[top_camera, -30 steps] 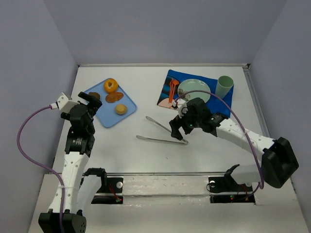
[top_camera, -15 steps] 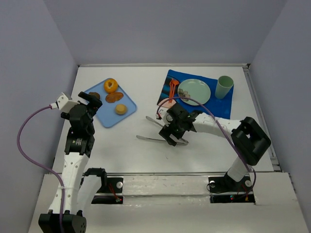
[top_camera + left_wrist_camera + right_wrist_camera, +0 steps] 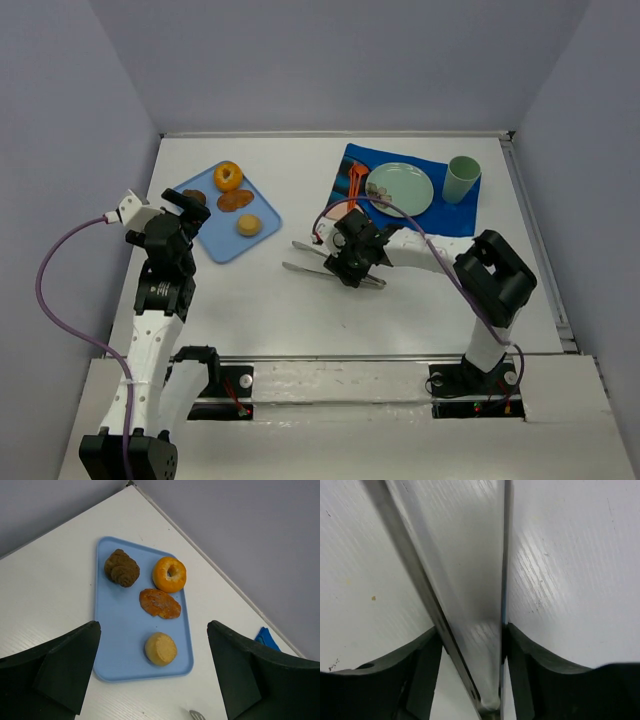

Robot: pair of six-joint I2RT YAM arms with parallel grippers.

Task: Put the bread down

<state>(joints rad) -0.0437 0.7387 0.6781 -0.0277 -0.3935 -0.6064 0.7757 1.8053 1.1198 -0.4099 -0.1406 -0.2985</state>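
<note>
Several breads lie on a blue tray [image 3: 120,620]: a brown roll [image 3: 121,568], an orange ring-shaped one [image 3: 169,574], a flat orange piece [image 3: 160,603] and a round bun [image 3: 161,648]. My left gripper [image 3: 152,630] hangs open above the tray's near end, holding nothing. From above, the tray [image 3: 213,242] is at the left with the left gripper [image 3: 185,205] at its left edge. My right gripper [image 3: 352,262] is low at mid-table, shut on metal tongs [image 3: 315,258]. In the right wrist view its fingers [image 3: 422,665] press both arms of the tongs [image 3: 465,580] near the hinge.
A blue mat [image 3: 455,215] at the back right carries a green plate [image 3: 402,188], a green cup [image 3: 462,178] and orange cutlery [image 3: 355,185]. Grey walls close off the table's left, back and right.
My right arm swung left and down onto the tongs and its jaws closed on their arms. The tongs shifted slightly toward the tray and narrowed. The left arm stayed still.
</note>
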